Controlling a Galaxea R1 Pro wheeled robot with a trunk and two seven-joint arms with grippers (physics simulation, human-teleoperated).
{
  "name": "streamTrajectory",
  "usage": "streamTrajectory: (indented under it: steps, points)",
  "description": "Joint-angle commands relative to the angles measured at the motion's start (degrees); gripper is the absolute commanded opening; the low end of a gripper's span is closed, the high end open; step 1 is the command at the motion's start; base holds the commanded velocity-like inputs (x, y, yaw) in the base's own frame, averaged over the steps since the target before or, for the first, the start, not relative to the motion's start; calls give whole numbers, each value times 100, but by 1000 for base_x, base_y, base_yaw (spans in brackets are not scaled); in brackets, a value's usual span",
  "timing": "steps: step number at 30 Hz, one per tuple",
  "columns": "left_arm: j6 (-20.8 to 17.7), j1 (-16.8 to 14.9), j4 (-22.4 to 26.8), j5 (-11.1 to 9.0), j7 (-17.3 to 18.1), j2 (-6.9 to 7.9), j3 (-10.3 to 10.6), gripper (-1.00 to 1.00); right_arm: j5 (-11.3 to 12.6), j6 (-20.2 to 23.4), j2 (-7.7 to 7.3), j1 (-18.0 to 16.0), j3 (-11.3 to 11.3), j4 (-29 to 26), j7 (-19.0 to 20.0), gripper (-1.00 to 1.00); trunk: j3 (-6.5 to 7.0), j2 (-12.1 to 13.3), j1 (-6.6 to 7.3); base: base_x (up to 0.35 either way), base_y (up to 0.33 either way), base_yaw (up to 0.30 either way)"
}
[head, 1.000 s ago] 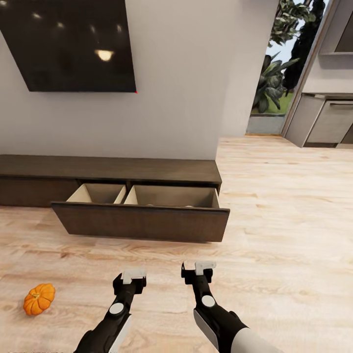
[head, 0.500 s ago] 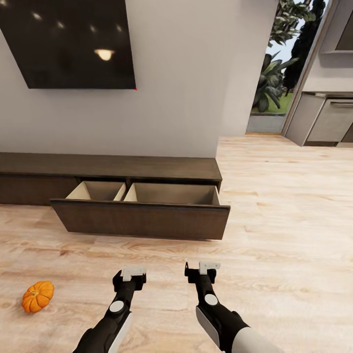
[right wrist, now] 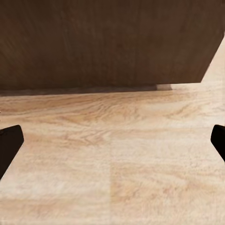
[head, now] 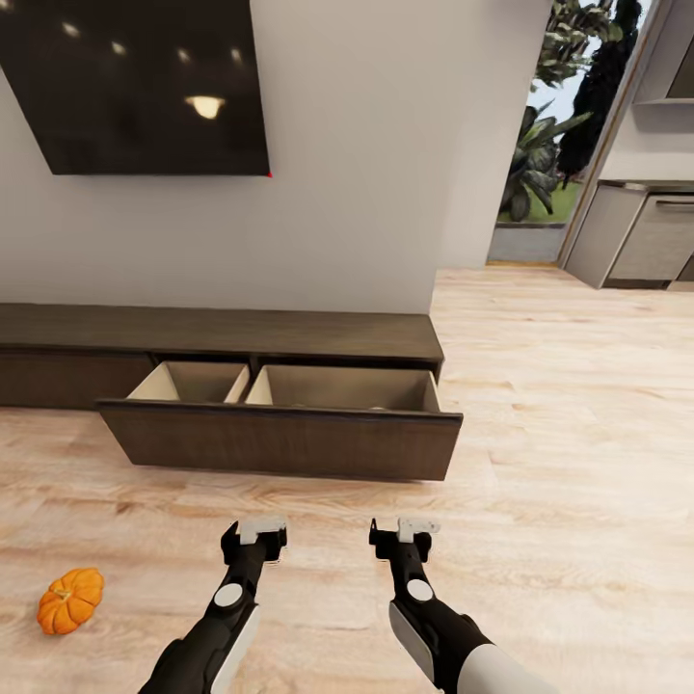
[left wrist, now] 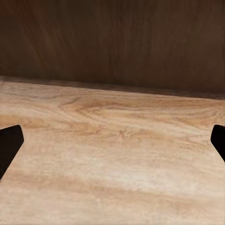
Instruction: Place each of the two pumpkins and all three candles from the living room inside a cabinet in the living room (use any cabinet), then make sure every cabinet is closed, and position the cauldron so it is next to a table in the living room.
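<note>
The long dark brown cabinet (head: 289, 333) stands against the wall with a wide drawer pulled out, its pale beige inside showing and its front panel (head: 280, 441) facing me. One orange pumpkin (head: 69, 600) lies on the wood floor at the lower left, well left of my left arm. My left gripper (head: 258, 530) and right gripper (head: 416, 530) hover side by side over the floor a short way before the drawer front, both open and empty. Both wrist views look at that dark panel (left wrist: 112, 42) (right wrist: 103, 42) past wide-spread fingertips (left wrist: 9, 145) (right wrist: 9, 143).
A black TV screen (head: 135, 87) hangs on the wall above the cabinet. To the right, a glass opening shows plants (head: 549, 145), and grey kitchen units (head: 646, 231) stand beyond. Open wood floor (head: 578, 463) stretches to the right.
The whole picture has shifted slightly, so the camera has moved: the cabinet looks a little nearer and the pumpkin sits lower in the picture. Both arms keep their pose.
</note>
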State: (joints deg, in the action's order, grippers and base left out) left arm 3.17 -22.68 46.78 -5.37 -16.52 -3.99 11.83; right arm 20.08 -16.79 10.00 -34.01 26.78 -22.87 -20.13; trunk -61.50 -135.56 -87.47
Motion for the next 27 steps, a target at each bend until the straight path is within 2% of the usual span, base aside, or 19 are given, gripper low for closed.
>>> streamTrajectory:
  steps: [1,5,7,10,27]
  points:
    - [-2,0,2,-3,0,1,1,100,2,5,0,0,-4,1,0,100,0,0,0,288,165,0]
    - [-8,0,6,-7,4,3,3,100,58,5,0,0,-100,19,-4,100,0,0,0,293,170,0]
    - [-7,0,6,-2,7,3,8,100,199,1,0,0,-353,25,-1,100,0,0,0,293,169,0]
    - [-4,0,6,2,8,3,12,100,257,0,0,0,-474,27,1,100,0,0,0,248,98,0]
    - [-9,0,-11,27,17,-9,76,100,270,17,0,0,-516,89,8,100,0,0,0,259,28,0]
